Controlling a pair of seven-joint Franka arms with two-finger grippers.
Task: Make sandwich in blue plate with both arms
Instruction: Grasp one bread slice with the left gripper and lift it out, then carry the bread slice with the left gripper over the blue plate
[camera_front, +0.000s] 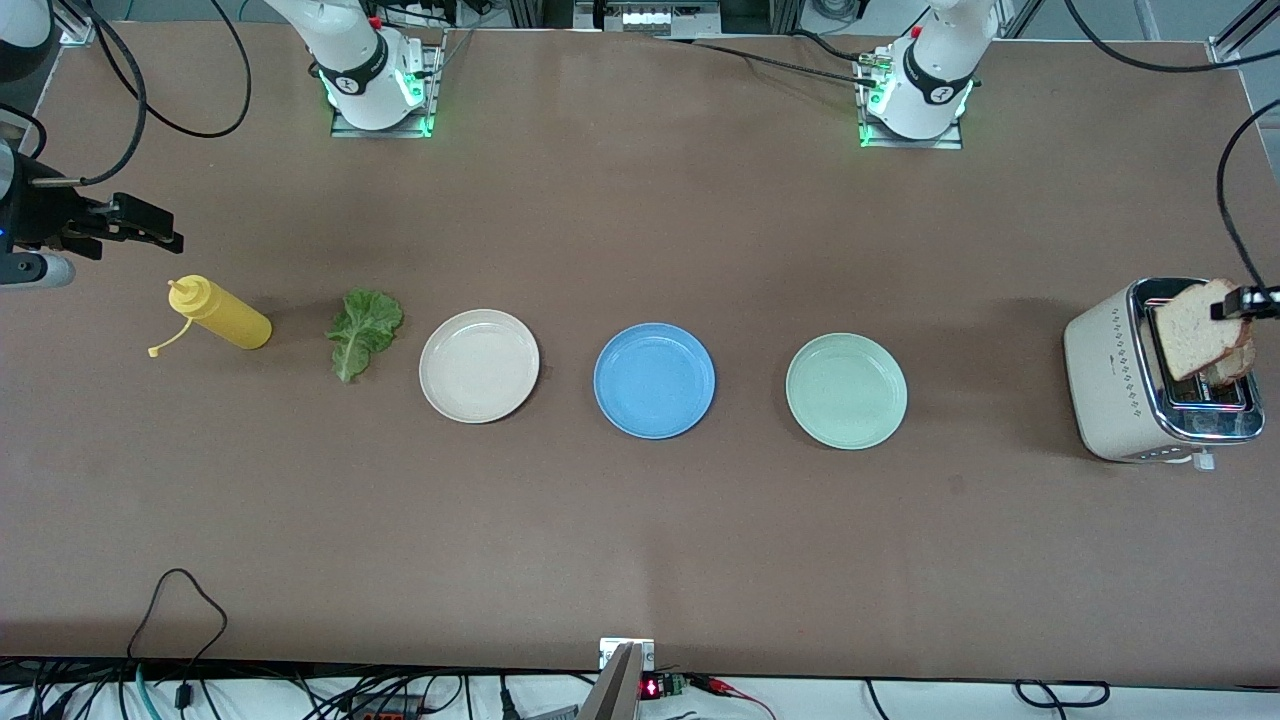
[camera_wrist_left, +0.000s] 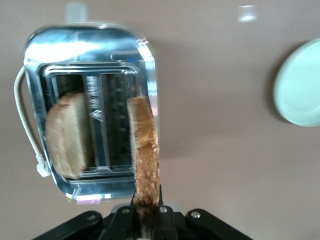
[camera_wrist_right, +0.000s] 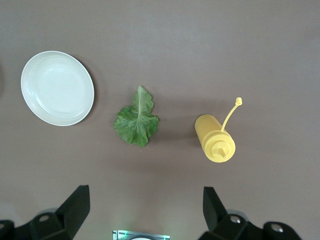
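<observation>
the cream-white plate is lying flat on the brown table, and it is serving here as the landmark. the pale green plate is sitting well apart from it, toward the left arm's end of the table. the toaster is standing farther still that way, near the table's edge, its chrome top facing up and its white cord trailing down one side. the yellow squeeze bottle is standing upright toward the right arm's end from the cream-white plate, its cap hanging loose on a thin strap.
</observation>
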